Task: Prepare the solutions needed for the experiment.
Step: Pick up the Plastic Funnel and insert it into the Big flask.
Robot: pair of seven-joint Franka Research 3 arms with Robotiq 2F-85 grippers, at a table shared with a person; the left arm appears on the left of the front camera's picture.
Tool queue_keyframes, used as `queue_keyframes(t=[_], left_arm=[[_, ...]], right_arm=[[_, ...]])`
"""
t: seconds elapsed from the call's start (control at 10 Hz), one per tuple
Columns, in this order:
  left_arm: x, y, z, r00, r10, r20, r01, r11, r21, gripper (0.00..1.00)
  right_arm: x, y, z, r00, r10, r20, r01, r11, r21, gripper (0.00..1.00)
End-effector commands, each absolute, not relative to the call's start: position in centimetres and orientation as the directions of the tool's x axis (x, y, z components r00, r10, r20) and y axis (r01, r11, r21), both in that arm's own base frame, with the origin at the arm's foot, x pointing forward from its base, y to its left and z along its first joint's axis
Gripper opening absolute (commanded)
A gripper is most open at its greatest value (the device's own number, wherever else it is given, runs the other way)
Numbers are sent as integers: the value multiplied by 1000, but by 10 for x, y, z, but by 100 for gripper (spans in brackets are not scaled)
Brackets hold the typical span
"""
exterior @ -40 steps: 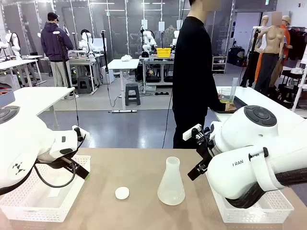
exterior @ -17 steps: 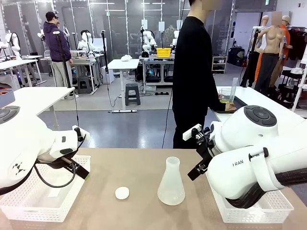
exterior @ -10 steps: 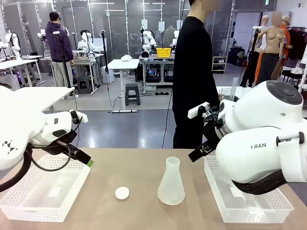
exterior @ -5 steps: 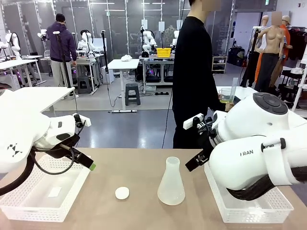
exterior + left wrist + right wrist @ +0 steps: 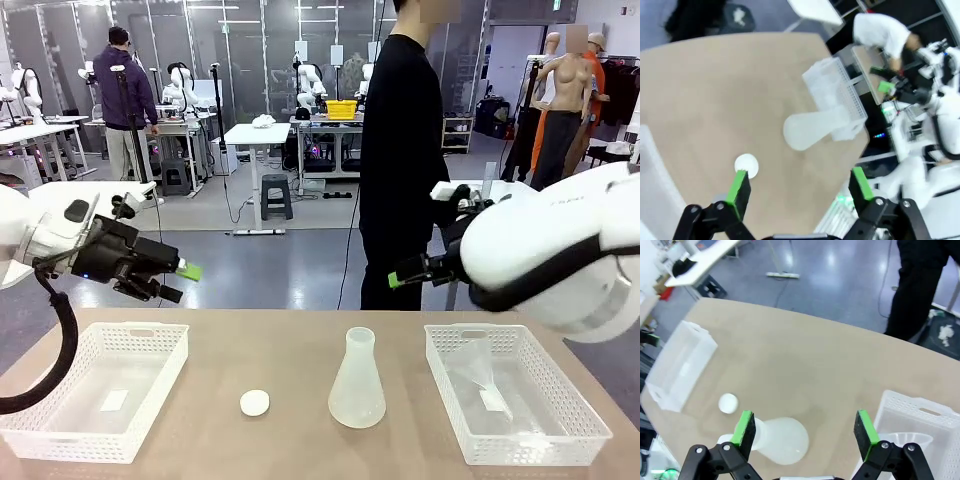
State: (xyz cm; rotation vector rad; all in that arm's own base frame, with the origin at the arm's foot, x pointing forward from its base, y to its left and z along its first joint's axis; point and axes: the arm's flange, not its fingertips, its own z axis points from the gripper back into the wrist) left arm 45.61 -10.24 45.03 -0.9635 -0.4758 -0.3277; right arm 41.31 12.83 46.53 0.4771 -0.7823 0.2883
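Observation:
A frosted white conical flask (image 5: 357,385) stands upright at the table's middle, with a small white round cap (image 5: 254,403) lying to its left. The solutions are out of view. My left gripper (image 5: 182,282) hangs open and empty, high above the left basket. On the other side my right gripper (image 5: 410,272) is open and empty too, raised above the table's far edge. From the left wrist, the open gripper (image 5: 800,185) looks down on the flask (image 5: 817,129) and cap (image 5: 746,165). Between the right gripper's (image 5: 807,432) spread pads its wrist view shows the flask (image 5: 775,442), far below.
A white mesh basket (image 5: 60,425) sits at the left with a small white piece inside. A second basket (image 5: 590,425) at the right holds clear plastic items. A person in black (image 5: 400,160) stands sideways beyond the far edge.
Both arms have risen from low over the baskets and now hold their grippers high above the table. Both baskets are uncovered. The flask and cap have not moved.

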Motion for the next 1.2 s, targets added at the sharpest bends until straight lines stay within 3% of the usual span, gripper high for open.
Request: queue_keyframes(t=[0.0, 0.1, 0.2, 0.4, 0.6, 0.7, 1.1], left_arm=[[491, -103, 414, 882, -52, 469, 441, 447, -778, 100], [492, -96, 408, 894, 1, 448, 411, 395, -821, 100], [470, -94, 434, 868, -24, 496, 447, 475, -758, 100], [470, -94, 434, 868, -24, 496, 447, 475, -758, 100], [490, -84, 409, 908, 66, 414, 368, 348, -862, 100], [497, -67, 404, 906, 106, 410, 381, 221, -898, 100], [502, -20, 382, 939, 198, 280, 281, 24, -960, 100]], right_arm=[[446, 120, 431, 695, -14, 719, -436, 787, 437, 100], [447, 119, 428, 708, -65, 703, -410, 773, 484, 100], [418, 124, 462, 698, 26, 716, -412, 833, 371, 100], [418, 124, 462, 698, 26, 716, -412, 833, 371, 100], [440, 113, 446, 754, -135, 643, -326, 773, 544, 100], [448, 104, 442, 795, -220, 565, -317, 643, 697, 100], [453, 85, 435, 882, -295, 367, -233, 404, 885, 100]])
